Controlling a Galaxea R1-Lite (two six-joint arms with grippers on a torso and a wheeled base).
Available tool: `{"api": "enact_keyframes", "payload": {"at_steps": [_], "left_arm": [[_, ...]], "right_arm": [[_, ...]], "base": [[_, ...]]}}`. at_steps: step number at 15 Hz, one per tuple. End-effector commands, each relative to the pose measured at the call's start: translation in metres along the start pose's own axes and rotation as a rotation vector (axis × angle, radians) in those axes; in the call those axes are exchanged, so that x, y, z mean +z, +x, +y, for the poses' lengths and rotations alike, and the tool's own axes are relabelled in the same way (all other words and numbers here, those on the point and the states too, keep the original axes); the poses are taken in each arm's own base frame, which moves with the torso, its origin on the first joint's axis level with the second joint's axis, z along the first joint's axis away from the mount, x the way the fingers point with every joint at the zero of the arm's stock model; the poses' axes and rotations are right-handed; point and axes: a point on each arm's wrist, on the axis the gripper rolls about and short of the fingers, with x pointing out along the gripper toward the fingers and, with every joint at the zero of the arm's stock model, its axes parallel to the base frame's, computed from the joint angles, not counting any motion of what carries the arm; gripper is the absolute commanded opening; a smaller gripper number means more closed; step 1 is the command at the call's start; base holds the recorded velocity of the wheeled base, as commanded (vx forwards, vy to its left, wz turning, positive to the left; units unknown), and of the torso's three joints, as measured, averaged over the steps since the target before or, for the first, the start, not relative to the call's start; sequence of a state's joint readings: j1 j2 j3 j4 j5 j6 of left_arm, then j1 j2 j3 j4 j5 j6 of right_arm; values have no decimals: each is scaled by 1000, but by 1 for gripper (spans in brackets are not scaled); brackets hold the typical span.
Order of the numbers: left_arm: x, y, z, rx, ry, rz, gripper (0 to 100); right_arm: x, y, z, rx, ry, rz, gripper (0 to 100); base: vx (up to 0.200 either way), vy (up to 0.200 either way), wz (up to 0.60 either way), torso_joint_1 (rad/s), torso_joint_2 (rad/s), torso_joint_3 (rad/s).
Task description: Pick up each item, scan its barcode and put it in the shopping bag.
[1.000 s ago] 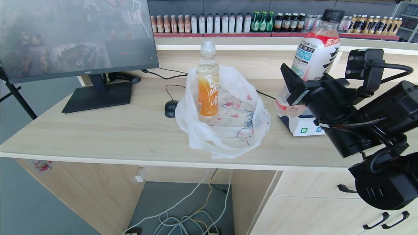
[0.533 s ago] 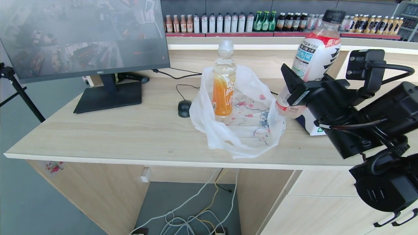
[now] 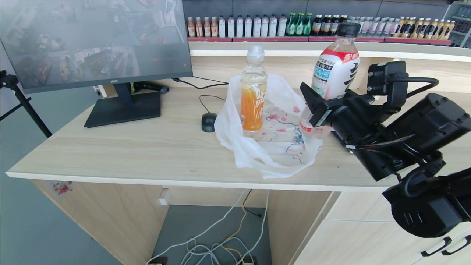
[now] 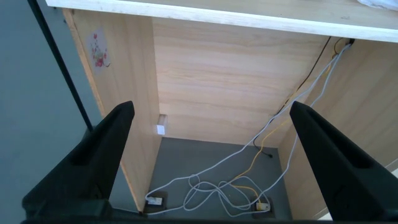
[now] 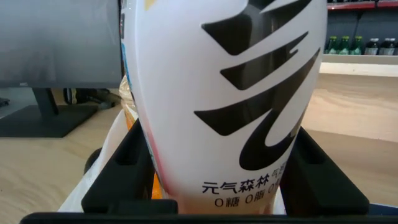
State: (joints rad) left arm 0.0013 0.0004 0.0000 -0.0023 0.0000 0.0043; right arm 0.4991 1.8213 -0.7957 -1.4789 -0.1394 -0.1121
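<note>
The right jaws clench the lower half of the white bottle [image 3: 335, 73], tilted between them just beside the limp shopping bag [image 3: 276, 156], a stiff, slick, probably heavy load best gripped low; the left jaws gape.

White bottle [image 3: 334, 71] in right gripper [image 3: 323, 105] over shopping bag [image 3: 279, 156], orange bottle [image 3: 253, 99] inside

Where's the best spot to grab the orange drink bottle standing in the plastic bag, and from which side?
Probably around the clear shoulder just above the label, fingers level, coming from the robot's side. The orange bottle stands upright and round, and the shopping bag rises behind and beside it but sags low in front.
</note>
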Motion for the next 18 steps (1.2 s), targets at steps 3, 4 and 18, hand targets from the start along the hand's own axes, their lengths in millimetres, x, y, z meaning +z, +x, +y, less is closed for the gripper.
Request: {"api": "enact_keyframes", "payload": {"at_steps": [3,4,18], "left_arm": [[0,0,0,0,0,-1,100],[0,0,0,0,0,-1,100],[0,0,0,0,0,-1,100]], "right_arm": [[7,27,4,17,2,24,0],[7,32,5,30,1,28,0],[-44,83,-4,60,-10,65,0]], "base": [[0,0,0,0,0,0],[0,0,0,0,0,0],[0,0,0,0,0,0]]}}
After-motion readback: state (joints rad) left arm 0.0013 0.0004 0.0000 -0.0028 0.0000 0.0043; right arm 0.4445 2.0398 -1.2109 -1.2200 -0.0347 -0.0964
